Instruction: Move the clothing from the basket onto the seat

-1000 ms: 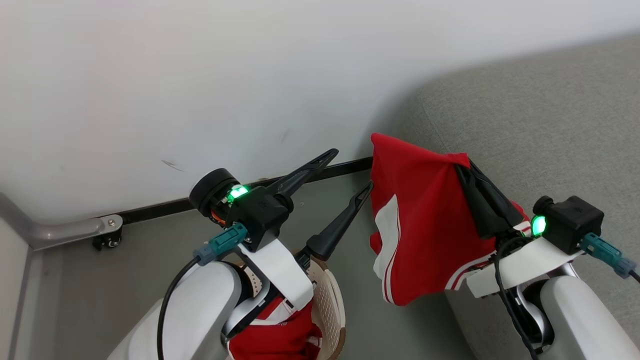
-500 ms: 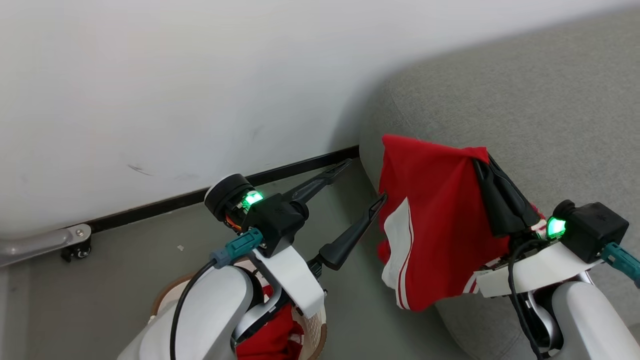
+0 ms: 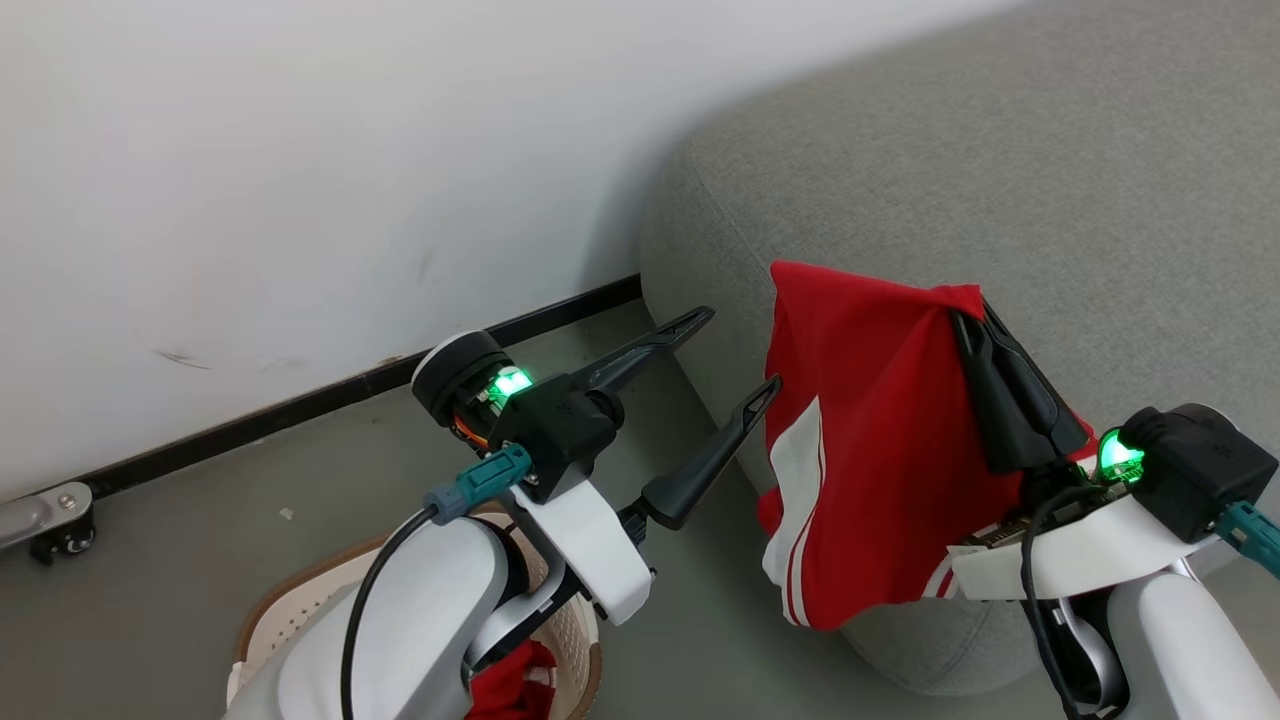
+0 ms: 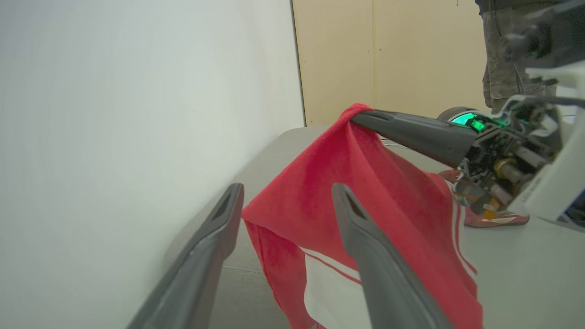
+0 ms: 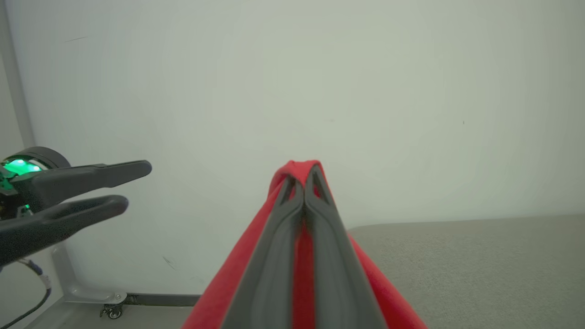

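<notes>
Wall [image 3: 300, 150]: plain, off-white, matt; it carries a short dark scuff [image 3: 185, 358] low on its left part.
Baseboard [image 3: 400, 372]: thin dark strip along the foot of the wall, rising toward the right in the head view.
Floor [image 3: 200, 540]: smooth, grey-green; a small pale speck [image 3: 287, 514] lies near the baseboard.
Metal foot [image 3: 30, 510]: grey, on a small black wheel [image 3: 60, 540], standing on the floor against the wall.
Panels [image 4: 388, 59]: flat, tan, joined by a vertical seam, beyond the wall's end.
Person [image 4: 496, 77]: legs in drab trousers, partly hidden.
</notes>
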Motion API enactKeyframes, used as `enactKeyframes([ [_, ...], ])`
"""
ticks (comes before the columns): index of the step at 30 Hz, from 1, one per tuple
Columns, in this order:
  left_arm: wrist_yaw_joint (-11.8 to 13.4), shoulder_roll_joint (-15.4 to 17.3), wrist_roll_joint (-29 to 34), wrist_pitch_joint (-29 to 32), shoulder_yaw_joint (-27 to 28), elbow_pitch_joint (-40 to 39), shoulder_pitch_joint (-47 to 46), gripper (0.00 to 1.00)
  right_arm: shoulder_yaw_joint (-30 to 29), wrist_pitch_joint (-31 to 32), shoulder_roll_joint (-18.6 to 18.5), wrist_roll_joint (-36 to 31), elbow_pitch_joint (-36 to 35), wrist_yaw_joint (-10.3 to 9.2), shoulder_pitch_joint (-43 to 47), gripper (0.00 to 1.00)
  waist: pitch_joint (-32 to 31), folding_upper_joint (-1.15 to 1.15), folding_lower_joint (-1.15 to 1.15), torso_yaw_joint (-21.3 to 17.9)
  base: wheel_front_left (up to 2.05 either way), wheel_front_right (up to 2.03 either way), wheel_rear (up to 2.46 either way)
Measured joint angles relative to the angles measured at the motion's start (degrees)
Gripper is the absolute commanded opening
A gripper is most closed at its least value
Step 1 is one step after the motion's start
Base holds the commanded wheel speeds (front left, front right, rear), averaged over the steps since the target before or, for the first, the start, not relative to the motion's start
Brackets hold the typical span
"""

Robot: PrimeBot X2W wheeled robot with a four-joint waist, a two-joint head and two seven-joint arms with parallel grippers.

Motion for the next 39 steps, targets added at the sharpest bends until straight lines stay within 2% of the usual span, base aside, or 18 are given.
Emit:
enactKeyframes([
  [13,0.00,2.08,0.11,0.49,0.04,-0.05,-0.47,1.00,0.89,0.00,0.99,-0.32,-0.62,0.00,0.87,0.00,2.05,0.00,0.00,-4.75,0.00,0.00,0.00],
  [20,0.29,3.38,0.19,1.22,1.19,-0.47,-0.45,1.00,-2.25,0.00,1.41,-1.63,0.48,0.00,0.23,0.00,3.27,0.00,0.00,-6.63,0.00,0.00,0.00],
  [30,2.36,5.32,0.19,2.69,2.66,-2.36,0.50,1.00,-8.18,0.00,1.58,-1.27,2.14,0.00,-8.47,0.00,5.59,0.00,0.00,-8.12,0.00,0.00,0.00],
  [39,3.32,6.48,0.18,4.78,3.14,-5.38,1.99,1.00,-10.58,0.09,0.97,-0.23,7.02,0.00,-16.89,0.00,8.22,0.00,0.00,-7.61,0.00,0.00,0.00],
])
